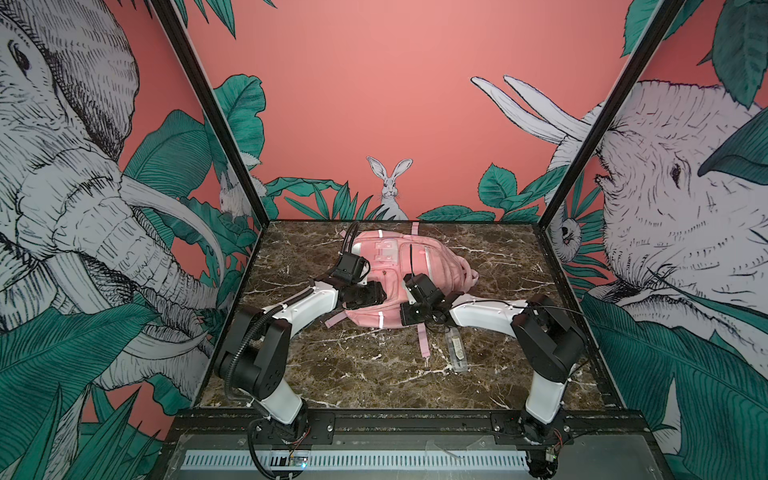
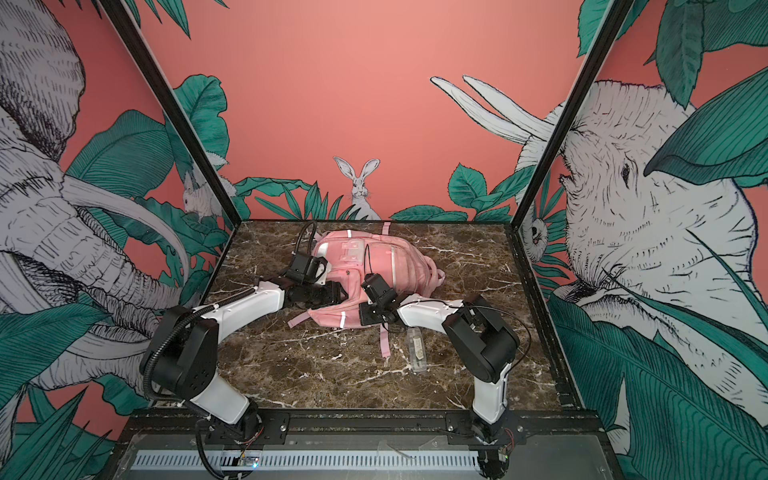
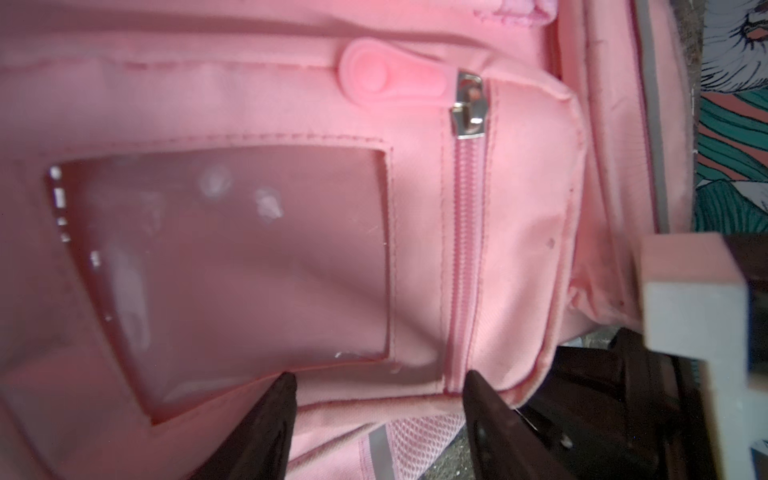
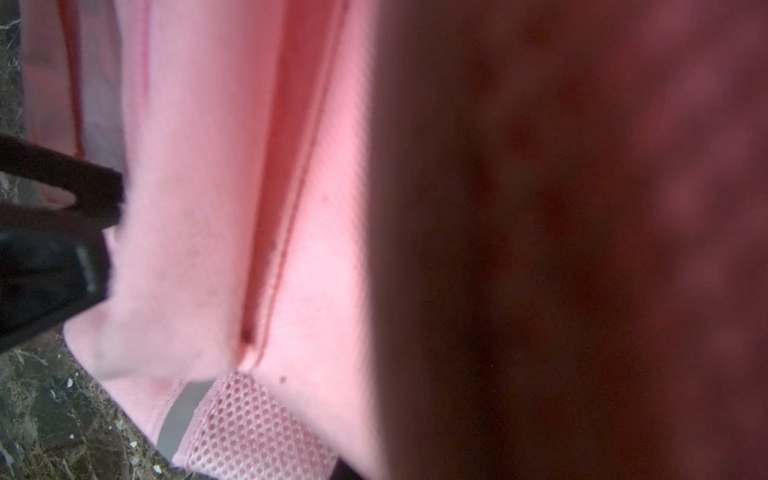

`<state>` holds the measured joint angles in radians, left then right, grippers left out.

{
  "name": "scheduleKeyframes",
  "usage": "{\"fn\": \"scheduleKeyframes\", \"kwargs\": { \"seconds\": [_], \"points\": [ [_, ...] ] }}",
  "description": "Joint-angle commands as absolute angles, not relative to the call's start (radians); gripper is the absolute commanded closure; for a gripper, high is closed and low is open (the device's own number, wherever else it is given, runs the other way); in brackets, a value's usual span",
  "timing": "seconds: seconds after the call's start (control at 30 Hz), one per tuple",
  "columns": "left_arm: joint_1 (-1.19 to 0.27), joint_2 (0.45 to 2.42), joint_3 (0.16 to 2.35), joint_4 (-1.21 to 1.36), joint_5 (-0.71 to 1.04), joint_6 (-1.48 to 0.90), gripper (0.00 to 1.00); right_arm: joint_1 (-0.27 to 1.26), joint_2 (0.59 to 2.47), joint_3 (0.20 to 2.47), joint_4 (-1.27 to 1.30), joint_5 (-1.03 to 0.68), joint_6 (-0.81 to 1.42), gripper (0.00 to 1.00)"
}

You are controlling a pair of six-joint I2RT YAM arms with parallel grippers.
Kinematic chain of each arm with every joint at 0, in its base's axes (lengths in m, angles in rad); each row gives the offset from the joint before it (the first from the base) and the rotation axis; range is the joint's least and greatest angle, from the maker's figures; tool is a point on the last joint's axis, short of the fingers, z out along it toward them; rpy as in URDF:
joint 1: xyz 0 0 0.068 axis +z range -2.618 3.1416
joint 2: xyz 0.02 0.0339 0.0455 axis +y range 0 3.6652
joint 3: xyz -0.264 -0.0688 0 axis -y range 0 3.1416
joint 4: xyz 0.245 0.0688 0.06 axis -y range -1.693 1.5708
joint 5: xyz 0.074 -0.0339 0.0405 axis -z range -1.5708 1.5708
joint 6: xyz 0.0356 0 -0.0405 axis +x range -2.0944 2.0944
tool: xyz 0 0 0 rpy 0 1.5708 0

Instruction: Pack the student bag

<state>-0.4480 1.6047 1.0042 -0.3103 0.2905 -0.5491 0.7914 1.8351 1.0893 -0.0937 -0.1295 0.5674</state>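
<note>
At the tips of my right fingers (image 4: 91, 178), a bit of pink cloth looks pinched. They are shut tight on the near edge of the student bag (image 1: 446, 266). I think they hold it so the bag cannot slide and the cloth is pulled flat.

My left fingers (image 3: 270, 424) are wide apart and hold nothing. They hang just over a front pocket, with one end of its zip (image 3: 461, 249) right by one tip. The silver slider (image 3: 469, 104) sits at the other end, so I think I must reach there to open the pocket.

The bag lies flat on the bench (image 1: 332, 365), under both sets of fingers, toward the back. A small clear thing (image 1: 455, 345) lies near it; I cannot tell what it is.
</note>
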Motion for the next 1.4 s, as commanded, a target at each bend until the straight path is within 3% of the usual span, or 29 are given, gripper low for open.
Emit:
{"fn": "scheduleKeyframes", "kwargs": {
  "seconds": [0.0,0.53,1.37],
  "points": [
    [-0.429,1.641,0.968,-0.356,0.262,-0.541,0.35,0.792,1.789,1.068,-0.135,-0.113,0.544,1.00],
    [-0.403,1.663,0.951,-0.356,0.249,-0.584,0.34,0.779,1.695,0.999,-0.247,-0.046,0.468,1.00],
    [-0.325,1.646,0.926,-0.361,0.234,-0.592,0.33,0.623,1.558,0.894,-0.325,-0.008,0.405,1.00]
  ]
}}
